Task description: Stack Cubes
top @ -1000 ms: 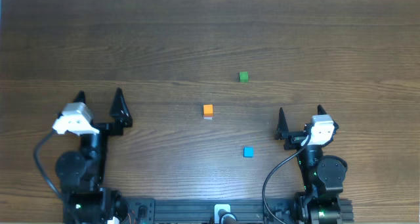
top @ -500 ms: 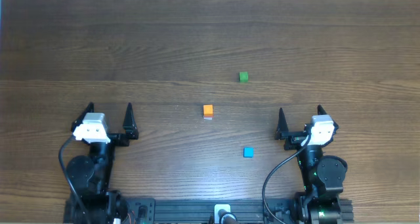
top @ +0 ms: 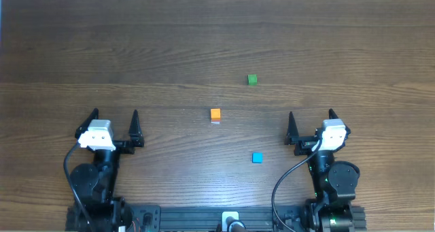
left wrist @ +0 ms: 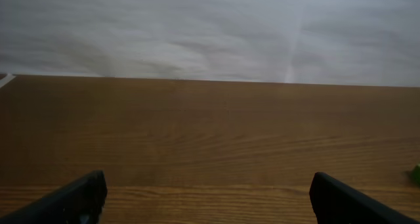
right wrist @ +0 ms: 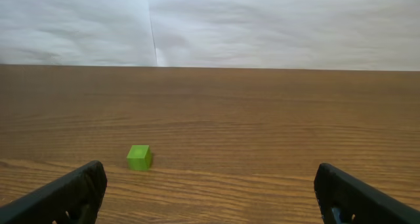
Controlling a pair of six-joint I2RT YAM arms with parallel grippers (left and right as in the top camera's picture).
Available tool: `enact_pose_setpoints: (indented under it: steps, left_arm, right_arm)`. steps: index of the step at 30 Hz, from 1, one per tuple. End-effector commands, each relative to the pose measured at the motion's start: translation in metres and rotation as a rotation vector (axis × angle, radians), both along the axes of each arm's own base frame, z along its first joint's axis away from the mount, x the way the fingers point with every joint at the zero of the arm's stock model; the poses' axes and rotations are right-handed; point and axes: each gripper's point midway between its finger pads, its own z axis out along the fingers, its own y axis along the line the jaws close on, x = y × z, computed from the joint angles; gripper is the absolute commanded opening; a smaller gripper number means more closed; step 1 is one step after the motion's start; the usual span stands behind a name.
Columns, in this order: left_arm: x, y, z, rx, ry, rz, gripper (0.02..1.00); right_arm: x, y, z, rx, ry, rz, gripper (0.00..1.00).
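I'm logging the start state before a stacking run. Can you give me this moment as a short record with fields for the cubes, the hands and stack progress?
surface: wooden table
green cube: farthest from the arm bases, right of centre, alone
orange cube: near the middle, on top of a pale cube
blue cube: nearest the bases, closer to the right arm
left hand: open, empty, clear of all cubes
right hand: open, empty, green cube ahead in its wrist view
stack: two high, orange on a pale cube; green and blue lie apart on the table
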Motion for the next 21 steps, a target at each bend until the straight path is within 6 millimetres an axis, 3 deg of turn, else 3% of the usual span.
enact_pose_setpoints:
  steps: [1,16,18,21]
  left_arm:
    - [0.0,-0.001,-0.001,0.014,-0.004,-0.007,0.998]
    - [0.0,-0.001,-0.001,0.014,-0.004,-0.007,1.0]
    - [0.0,-0.001,-0.001,0.014,-0.004,-0.007,0.998]
    - [0.0,-0.001,-0.001,0.014,-0.004,-0.007,1.0]
  right_arm:
    - [0.0,0.001,-0.002,-0.003,0.001,0.006,0.993]
    - [0.0,0.0,-0.001,-0.005,0.0,0.004,0.993]
    - [0.001,-0.011,0.012,0.063,-0.052,-0.064,0.991]
    - [0.001,-0.006,0.025,0.124,-0.096,-0.033,0.993]
